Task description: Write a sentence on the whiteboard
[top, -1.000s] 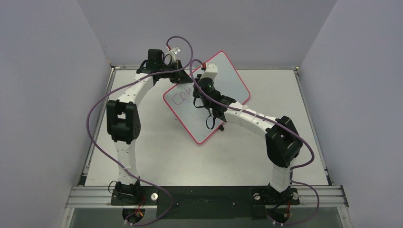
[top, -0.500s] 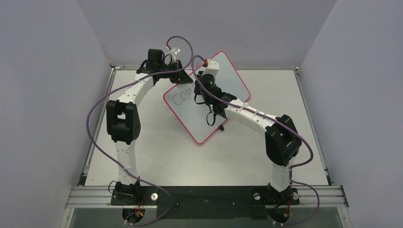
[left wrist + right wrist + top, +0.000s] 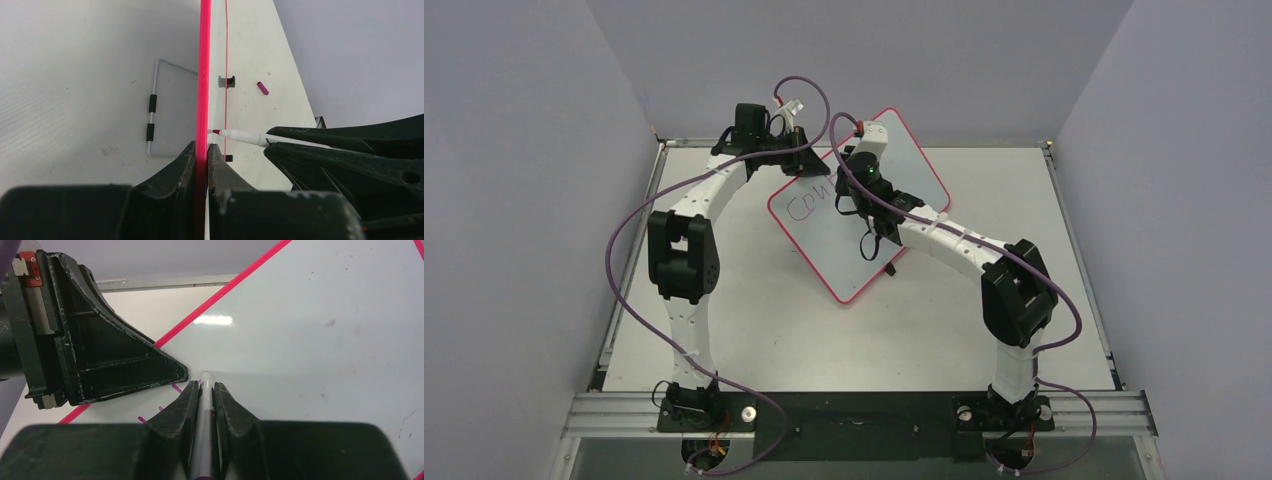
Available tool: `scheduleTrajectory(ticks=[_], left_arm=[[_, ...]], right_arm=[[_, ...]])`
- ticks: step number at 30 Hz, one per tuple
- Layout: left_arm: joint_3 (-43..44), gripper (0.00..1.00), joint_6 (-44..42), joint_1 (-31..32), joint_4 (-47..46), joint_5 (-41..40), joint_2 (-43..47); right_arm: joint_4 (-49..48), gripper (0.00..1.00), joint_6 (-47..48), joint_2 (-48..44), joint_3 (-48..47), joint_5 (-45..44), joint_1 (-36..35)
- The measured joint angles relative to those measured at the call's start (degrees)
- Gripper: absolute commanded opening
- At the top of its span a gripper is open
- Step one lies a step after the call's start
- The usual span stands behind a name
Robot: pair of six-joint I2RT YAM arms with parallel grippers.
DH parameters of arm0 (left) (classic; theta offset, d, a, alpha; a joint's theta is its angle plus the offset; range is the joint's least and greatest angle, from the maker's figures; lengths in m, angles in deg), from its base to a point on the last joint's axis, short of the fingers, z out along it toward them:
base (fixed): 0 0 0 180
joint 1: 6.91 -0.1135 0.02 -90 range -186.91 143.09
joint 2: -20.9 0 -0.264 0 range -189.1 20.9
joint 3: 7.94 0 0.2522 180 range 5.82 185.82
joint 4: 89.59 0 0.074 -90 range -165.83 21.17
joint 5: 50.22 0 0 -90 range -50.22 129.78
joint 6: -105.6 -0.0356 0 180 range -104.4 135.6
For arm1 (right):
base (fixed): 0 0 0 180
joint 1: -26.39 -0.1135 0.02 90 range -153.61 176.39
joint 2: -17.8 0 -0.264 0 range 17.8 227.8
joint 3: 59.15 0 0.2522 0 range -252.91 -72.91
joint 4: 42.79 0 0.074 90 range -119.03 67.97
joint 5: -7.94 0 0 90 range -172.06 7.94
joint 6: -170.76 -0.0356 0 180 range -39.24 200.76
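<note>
Here the whiteboard (image 3: 824, 248) stands tilted at the far middle of the table (image 3: 754, 320), with its lower corner toward the arms. The left gripper (image 3: 202, 147) is clamped on the board's pink rim at its upper left edge. In the left wrist view the rim runs edge-on between the two fingers. The right gripper (image 3: 205, 385) is closed around a white marker (image 3: 204, 395), which points at the board's face. From the left wrist the marker's pink tip meets that face just above the left fingers. The sentence (image 3: 809, 203) is only a few purple letters, roughly "Cou", near the board's left corner. Behind the board a bent wire stand (image 3: 155, 100) and a small pink cylinder (image 3: 262, 88) lie on the table.
</note>
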Motion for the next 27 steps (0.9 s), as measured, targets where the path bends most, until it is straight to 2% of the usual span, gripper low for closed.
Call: scheduleTrajectory(ticks=[7, 18, 27], left_arm=[[-0.2, 0.00, 0.0, 0.0, -0.1, -0.1, 0.2], [-1.4, 0.00, 0.1, 0.1, -0.7, -0.9, 1.1], [-1.4, 0.00, -0.1, 0.2, -0.7, -1.0, 1.1]], right_arm=[[-0.1, 0.00, 0.7, -5.4, 5.7, 0.8, -0.2], [-2.2, 0.00, 4.8, -31.0, 27.1, -2.6, 1.3], [-2.2, 0.00, 8.5, -38.0, 37.4, -2.8, 3.3]])
